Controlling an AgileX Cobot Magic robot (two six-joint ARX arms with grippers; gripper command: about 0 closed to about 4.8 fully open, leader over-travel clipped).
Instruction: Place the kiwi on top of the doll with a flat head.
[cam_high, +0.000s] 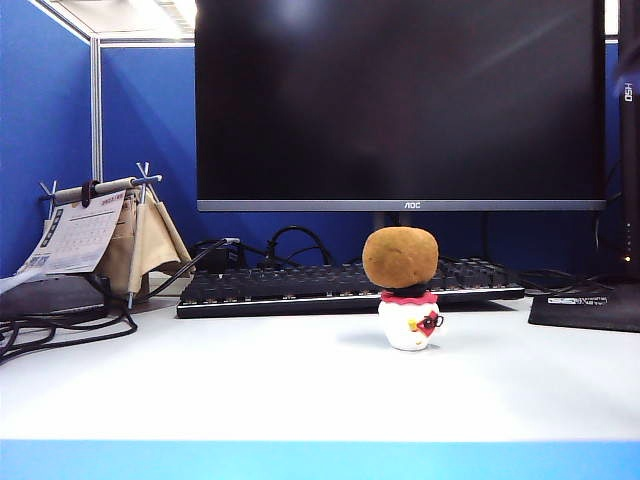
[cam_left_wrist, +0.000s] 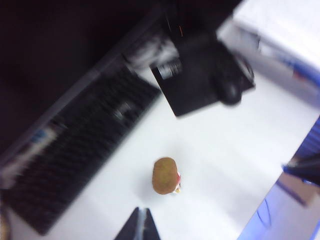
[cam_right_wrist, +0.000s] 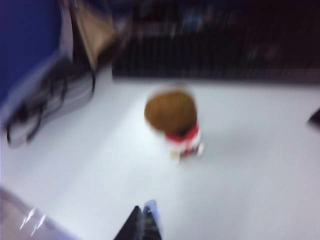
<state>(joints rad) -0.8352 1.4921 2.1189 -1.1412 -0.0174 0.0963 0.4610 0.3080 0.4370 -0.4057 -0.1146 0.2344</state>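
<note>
Well clear of left pincer (cam_left_wrist: 140, 220): kiwi (cam_left_wrist: 165, 175).

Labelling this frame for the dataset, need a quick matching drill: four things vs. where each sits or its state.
Things:
1. kiwi
2. doll with a flat head
3. keyboard
4. left gripper

Places or states:
A. lies behind the doll, under the monitor
B. stands upright on the white table
C. shut, up above the table, holding nothing
D. rests on the flat black top

Pairs: 1-D, 2-B, 3-A, 4-C
</note>
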